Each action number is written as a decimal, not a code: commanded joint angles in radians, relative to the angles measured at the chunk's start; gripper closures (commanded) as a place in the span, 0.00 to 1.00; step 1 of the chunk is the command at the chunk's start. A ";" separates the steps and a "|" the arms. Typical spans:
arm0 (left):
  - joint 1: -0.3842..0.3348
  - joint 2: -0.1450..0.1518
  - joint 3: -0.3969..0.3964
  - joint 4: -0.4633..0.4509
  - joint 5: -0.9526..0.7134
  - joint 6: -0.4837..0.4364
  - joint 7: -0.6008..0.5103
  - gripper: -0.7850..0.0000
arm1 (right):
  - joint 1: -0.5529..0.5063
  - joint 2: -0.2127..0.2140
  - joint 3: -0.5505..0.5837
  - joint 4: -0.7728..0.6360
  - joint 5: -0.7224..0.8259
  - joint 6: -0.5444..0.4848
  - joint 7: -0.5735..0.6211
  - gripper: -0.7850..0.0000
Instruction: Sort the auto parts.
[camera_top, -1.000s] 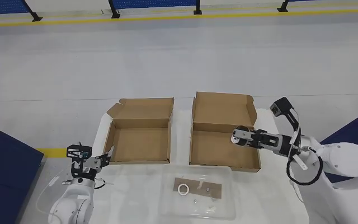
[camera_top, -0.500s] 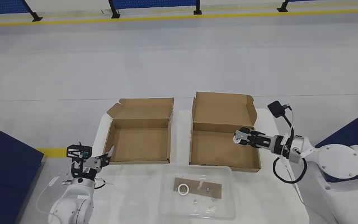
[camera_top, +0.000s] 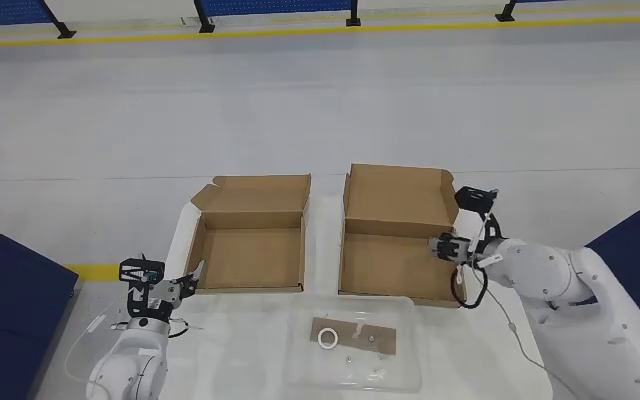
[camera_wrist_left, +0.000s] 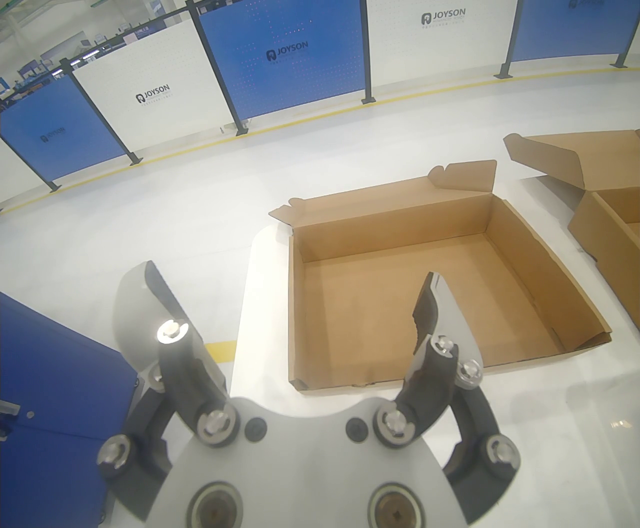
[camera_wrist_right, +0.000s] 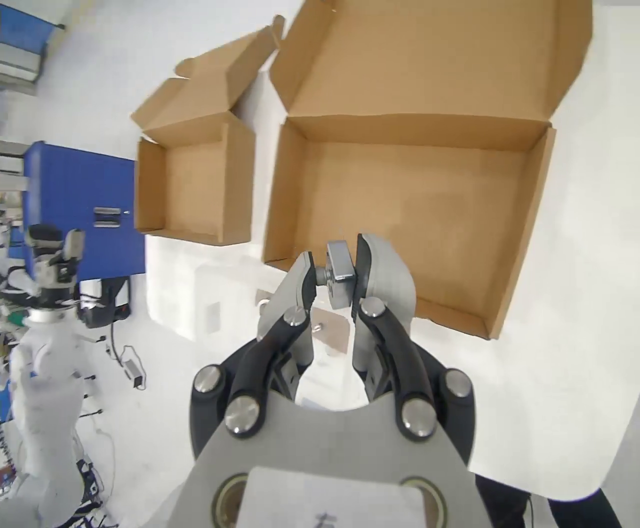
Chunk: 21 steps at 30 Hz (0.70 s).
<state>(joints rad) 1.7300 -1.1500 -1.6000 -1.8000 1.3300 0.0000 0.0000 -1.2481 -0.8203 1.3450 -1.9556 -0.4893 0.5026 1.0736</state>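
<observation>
**So, right gripper has a metal part pinched over the right box**

Basically the right gripper (camera_wrist_right: 334, 260) is clamped on a small silvery metal part (camera_wrist_right: 341, 274). It looks like a flat block with a round stud on one side, squeezed between the two fingertips. From the top view it hangs over the right box (camera_top: 385, 268), on the side close to that box's right wall. I honestly can't tell how high above the cardboard floor the part sits.

The left gripper (camera_wrist_left: 290, 277) has its fingers spread wide apart. It sits at the left edge of the white table (camera_top: 240, 325), just beside the near left corner of the left box (camera_wrist_left: 400, 300).

Both boxes are brown cardboard with their lids folded open toward the far side. They stand side by side with a narrow strip of table between them.

In front of them, at the near edge of the table, there's a clear plastic tray (camera_top: 300, 310). Inside it lies a cardboard sheet (camera_top: 372, 330), with a white ring (camera_top: 327, 340) on the sheet's left end. There are also a few small metal bits (camera_top: 377, 372) toward the near side of the tray, too tiny for me to say what they are.
</observation>
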 joint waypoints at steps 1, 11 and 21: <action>0.000 0.000 0.000 0.000 0.000 0.000 0.000 0.00 | 0.032 -0.006 -0.062 0.039 -0.048 0.036 0.007 1.00; 0.000 0.000 0.000 0.000 0.000 0.000 0.000 0.00 | 0.100 -0.030 -0.203 0.143 -0.122 0.053 -0.005 1.00; 0.000 0.000 0.000 0.000 0.000 0.000 0.000 0.00 | 0.092 -0.033 -0.234 0.151 -0.226 0.068 -0.037 1.00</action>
<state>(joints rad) 1.7300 -1.1500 -1.6000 -1.8000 1.3300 0.0000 0.0000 -1.1603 -0.8516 1.1195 -1.8124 -0.6943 0.5599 1.0324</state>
